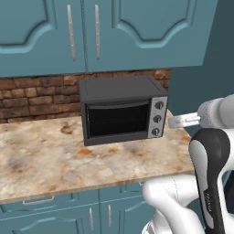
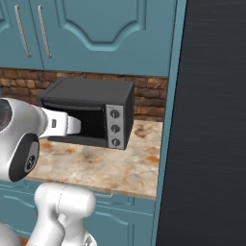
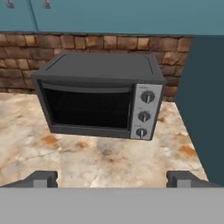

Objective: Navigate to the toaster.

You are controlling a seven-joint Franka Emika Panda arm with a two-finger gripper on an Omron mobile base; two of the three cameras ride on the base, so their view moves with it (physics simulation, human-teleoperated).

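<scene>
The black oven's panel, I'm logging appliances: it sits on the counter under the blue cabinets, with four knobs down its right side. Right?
Not quite. The black oven has three knobs, not four, as the hand view shows. It does sit on the counter under the blue cabinets.

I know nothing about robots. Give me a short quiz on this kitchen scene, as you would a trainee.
1. True or false: the black oven-like box with a glass door stands on the floor.
2. How many round knobs does its silver panel carry? A two, B three, C five.
3. Fill in: the wall behind the box is made of ____.
Key: 1 false, it stands on the mottled stone counter; 2 B; 3 brick.
</scene>
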